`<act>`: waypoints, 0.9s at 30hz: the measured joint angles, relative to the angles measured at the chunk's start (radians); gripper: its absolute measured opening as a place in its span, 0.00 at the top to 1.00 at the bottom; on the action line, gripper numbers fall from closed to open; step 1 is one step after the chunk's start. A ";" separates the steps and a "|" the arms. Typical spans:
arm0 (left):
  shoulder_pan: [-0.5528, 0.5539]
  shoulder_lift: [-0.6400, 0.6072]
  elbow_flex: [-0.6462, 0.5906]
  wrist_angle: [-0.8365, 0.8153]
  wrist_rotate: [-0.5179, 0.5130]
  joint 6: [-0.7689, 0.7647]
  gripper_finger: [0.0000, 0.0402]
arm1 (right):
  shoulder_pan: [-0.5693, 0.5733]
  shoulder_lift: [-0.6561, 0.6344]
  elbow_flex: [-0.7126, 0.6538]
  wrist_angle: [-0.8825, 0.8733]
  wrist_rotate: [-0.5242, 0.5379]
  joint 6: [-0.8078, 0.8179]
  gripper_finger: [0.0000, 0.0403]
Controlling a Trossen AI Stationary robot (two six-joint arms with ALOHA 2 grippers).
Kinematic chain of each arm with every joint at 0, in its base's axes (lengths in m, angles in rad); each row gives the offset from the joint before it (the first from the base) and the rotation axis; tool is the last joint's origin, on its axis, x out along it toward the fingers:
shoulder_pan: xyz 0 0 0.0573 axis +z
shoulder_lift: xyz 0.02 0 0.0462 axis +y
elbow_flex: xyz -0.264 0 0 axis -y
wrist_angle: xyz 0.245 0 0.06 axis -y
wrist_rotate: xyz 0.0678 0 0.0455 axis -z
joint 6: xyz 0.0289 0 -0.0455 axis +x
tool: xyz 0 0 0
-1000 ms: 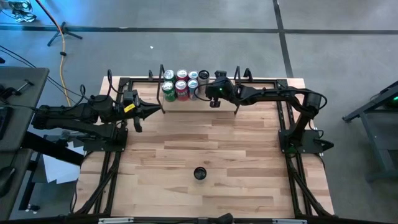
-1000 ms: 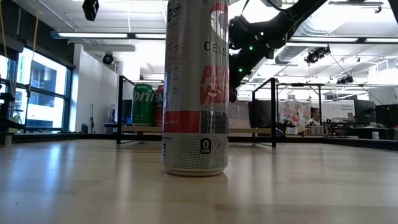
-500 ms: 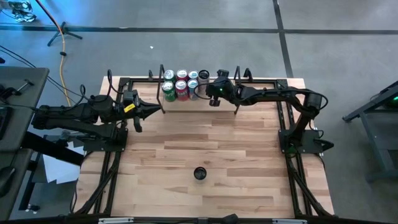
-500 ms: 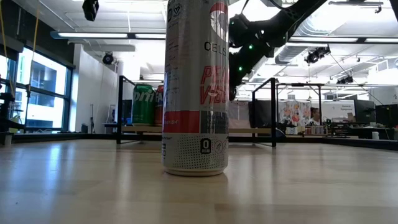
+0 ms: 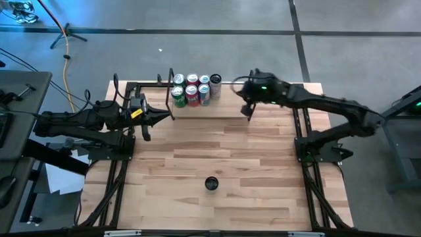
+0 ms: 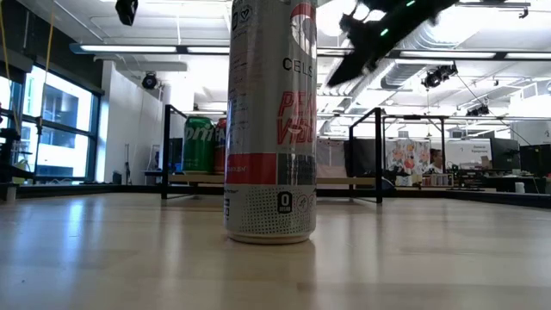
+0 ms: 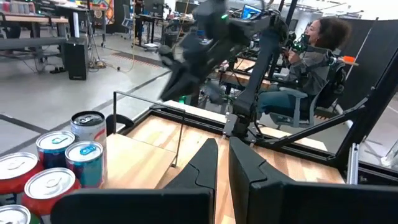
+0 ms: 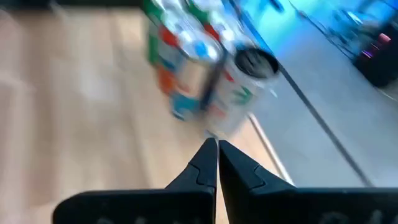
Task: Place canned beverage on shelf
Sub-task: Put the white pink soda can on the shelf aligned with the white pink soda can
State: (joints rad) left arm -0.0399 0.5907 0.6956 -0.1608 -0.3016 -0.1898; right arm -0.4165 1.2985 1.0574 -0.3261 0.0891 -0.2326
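At the far left of the worktop (image 5: 217,151) the left arm is held high along the left edge, and the left gripper (image 5: 166,116) points right toward the near left corner of the shelf (image 5: 217,108), just beside its left wire upright (image 5: 172,92). Its fingers (image 7: 208,163) are closed on nothing — in the left wrist view they stand pressed together over the pale board.

The shelf runs along the far edge of the worktop, a low pale-wood board with a black wire upright at each end. On its left part stand the cans in a tight cluster: a green can (image 5: 178,97) at the near left, a red can (image 5: 192,95) just right of it, a blue-and-white can (image 5: 204,91) next, more silver tops behind them, and a dark-topped silver can (image 5: 215,81) at the far right of the group (the one farthest back). The rest of the board to the right is bare wood.

One more canned beverage (image 5: 211,184) stands upright on the worktop, alone, well apart from the shelf, near the front edge and roughly midway across. In the low view it fills the middle of the picture, a tall silver can with red lettering.

To the right, the right gripper (image 5: 245,91) hangs in the air above the right end of the shelf, near its right wire upright (image 5: 251,99) and apart from the cans. Its fingers (image 8: 205,163) are closed, empty — the tips meet with nothing between them.
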 joint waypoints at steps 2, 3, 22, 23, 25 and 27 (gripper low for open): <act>0.000 0.000 0.000 0.000 0.000 0.009 0.99 | -0.006 -0.091 -0.053 0.033 -0.078 0.036 1.00; 0.000 0.000 0.000 0.000 0.000 0.009 0.99 | -0.008 -0.139 -0.087 0.055 -0.118 0.066 1.00; 0.000 0.000 0.000 0.003 -0.027 0.037 0.99 | 0.303 -0.504 -0.540 0.719 -0.071 0.618 1.00; 0.000 0.000 0.000 0.003 -0.029 0.037 0.99 | 0.309 -0.502 -0.535 0.723 -0.071 0.618 1.00; 0.000 0.000 0.000 0.002 -0.028 0.037 0.99 | 0.316 -0.502 -0.532 0.726 -0.071 0.618 1.00; 0.000 0.000 0.000 0.000 -0.029 0.037 0.99 | 0.320 -0.501 -0.531 0.727 -0.071 0.627 1.00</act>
State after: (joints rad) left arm -0.0399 0.5907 0.6956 -0.1603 -0.3301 -0.1528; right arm -0.0966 0.7971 0.5266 0.4011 0.0177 0.3941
